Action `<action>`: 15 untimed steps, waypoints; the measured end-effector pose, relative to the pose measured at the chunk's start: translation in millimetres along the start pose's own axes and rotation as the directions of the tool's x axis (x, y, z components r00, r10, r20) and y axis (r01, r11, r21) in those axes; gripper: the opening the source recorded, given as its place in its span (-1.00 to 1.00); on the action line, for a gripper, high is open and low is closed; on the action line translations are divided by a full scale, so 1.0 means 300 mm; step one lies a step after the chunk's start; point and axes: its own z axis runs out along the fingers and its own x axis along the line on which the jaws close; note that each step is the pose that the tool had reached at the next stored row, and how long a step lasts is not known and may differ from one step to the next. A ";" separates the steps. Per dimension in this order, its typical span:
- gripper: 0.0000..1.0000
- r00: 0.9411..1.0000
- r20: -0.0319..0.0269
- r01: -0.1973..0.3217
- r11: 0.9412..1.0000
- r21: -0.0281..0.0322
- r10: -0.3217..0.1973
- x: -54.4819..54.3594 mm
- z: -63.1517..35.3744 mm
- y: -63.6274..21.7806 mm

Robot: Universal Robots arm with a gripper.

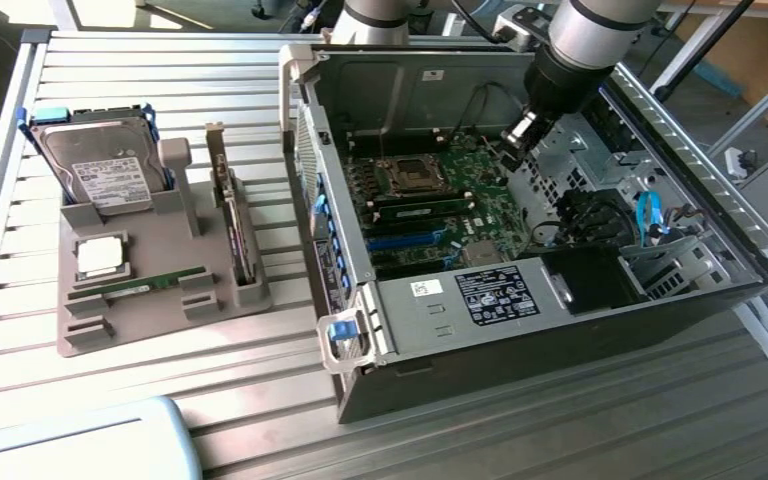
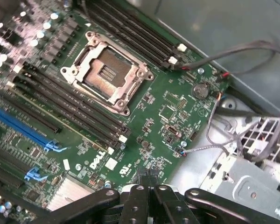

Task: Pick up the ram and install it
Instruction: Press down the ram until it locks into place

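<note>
Gripper (image 2: 150, 179) hovers over the motherboard (image 2: 168, 112), fingers pressed together, holding nothing. The ram (image 1: 144, 286) sits on the gray tray (image 1: 157, 235), so I'd approach its long edges squarely.

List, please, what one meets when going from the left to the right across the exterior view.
Hard drive → processor chip → ram → expansion card → blue latch of the computer case → empty processor socket → gripper above the motherboard → blue cable.

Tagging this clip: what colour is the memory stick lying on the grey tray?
Green, the memory stick shows best in the exterior view.
</note>
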 end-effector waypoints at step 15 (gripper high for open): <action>-0.79 0.939 0.016 -0.344 0.938 0.032 0.344 0.001 0.005 0.000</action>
